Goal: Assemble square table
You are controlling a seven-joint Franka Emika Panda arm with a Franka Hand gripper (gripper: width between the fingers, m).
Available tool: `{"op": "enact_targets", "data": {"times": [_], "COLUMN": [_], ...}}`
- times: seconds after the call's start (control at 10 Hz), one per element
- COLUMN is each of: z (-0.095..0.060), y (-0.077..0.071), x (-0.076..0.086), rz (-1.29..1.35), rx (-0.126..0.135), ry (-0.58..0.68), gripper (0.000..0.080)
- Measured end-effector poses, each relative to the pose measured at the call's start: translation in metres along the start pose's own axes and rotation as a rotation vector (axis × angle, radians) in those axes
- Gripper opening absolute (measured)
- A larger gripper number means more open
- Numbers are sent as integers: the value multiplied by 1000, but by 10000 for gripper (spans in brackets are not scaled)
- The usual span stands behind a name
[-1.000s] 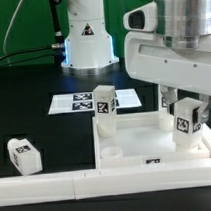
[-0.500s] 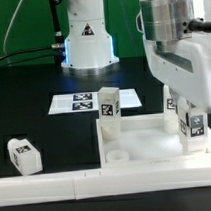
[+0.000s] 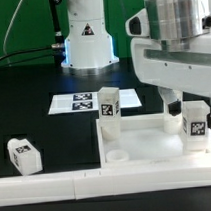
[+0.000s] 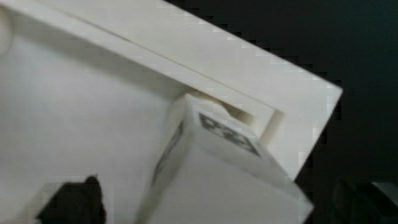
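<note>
Exterior view: the pincer [image 3: 184, 107] hangs over the tabletop [image 3: 145, 141], at the corner on this view's right. Directly below it a leg [image 3: 197, 124] stands upright in that corner, tag facing the camera. The arm's bulk hides most of the fingers, so from here I cannot tell how far the jaws stand from the leg; by the wrist view they look open and let go of it. The leg seems to stand on its own, likely because its foot sits in the corner hole. A 2nd leg [image 3: 107, 104] is upright at the far corner, well off to the side of the pincer, apparently seated already. A 3rd leg [image 3: 25, 154] lies loose on the black table, far from the pincer, waiting its turn. The marker board [image 3: 78, 102] lies flat beyond the tabletop.

Wrist view: the leg [image 4: 222, 150] rises just below the pincer, tucked against the tabletop's rim [image 4: 214, 75]. Both dark fingertips show, apart from the leg.
</note>
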State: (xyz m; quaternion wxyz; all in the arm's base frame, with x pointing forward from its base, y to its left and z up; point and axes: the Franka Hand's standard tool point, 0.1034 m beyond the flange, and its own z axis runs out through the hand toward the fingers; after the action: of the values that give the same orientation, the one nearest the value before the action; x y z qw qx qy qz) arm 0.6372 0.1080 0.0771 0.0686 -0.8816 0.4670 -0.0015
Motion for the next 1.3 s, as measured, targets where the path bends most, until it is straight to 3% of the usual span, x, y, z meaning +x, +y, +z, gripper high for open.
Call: {"op": "enact_targets", "data": {"times": [0.3,0.5,0.8,0.9,1.0,1.1,1.3], "z": [1,1,2,3,3,4,5], "y": [1,-5,-5,-5,-4,-2,-2], "x": [1,-3,-5,-5,-5,-2,-2], "rz": [-156,-578,-579,-534,-457,-364,-158], "rx": [-3,3,6,7,6,3,0], "ry": [0,17,15,14,13,16,19], "gripper": [649,649,637,469,469,295,292]}}
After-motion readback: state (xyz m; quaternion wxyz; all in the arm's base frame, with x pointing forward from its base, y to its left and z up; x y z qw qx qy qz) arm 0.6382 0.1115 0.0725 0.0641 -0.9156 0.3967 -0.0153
